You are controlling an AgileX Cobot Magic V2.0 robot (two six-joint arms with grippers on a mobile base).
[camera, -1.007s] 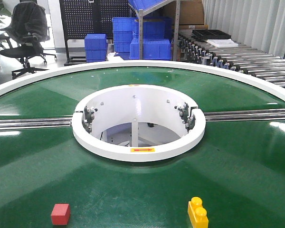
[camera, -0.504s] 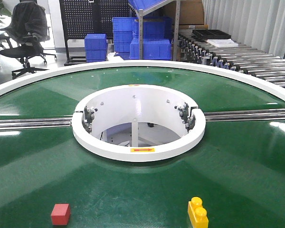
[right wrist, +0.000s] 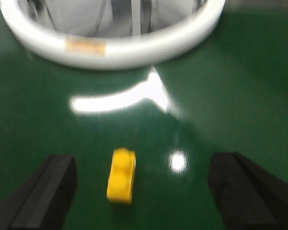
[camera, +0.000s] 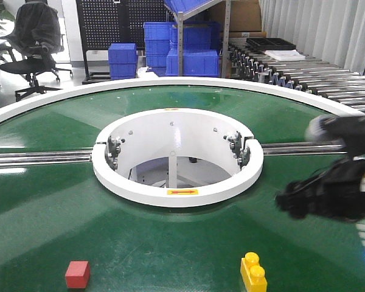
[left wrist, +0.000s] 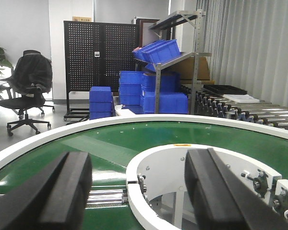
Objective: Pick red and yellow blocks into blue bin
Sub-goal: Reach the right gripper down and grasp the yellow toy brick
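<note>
The red cube [camera: 77, 274] lies on the green table near the front left. The yellow two-stud brick [camera: 253, 272] lies near the front right. My right gripper [camera: 292, 204] shows blurred at the right, above and behind the yellow brick. In the right wrist view the right gripper [right wrist: 144, 191] is open and above the table. The yellow brick [right wrist: 121, 175] lies between its fingers, nearer the left one, untouched. My left gripper [left wrist: 139, 191] is open and empty, facing the white ring. The blue bin is out of view.
A raised white ring [camera: 176, 196] surrounds a hole at the middle of the round green table [camera: 48, 182]. Metal rails [camera: 36, 158] run out from the ring on both sides. Stacked ribbed blue crates [camera: 123, 61], a shelf rack, a roller conveyor [camera: 292, 67] and an office chair [camera: 33, 42] stand beyond the table.
My right arm has come into the front view from the right, blurred with motion. The red cube and the yellow brick have not moved.
</note>
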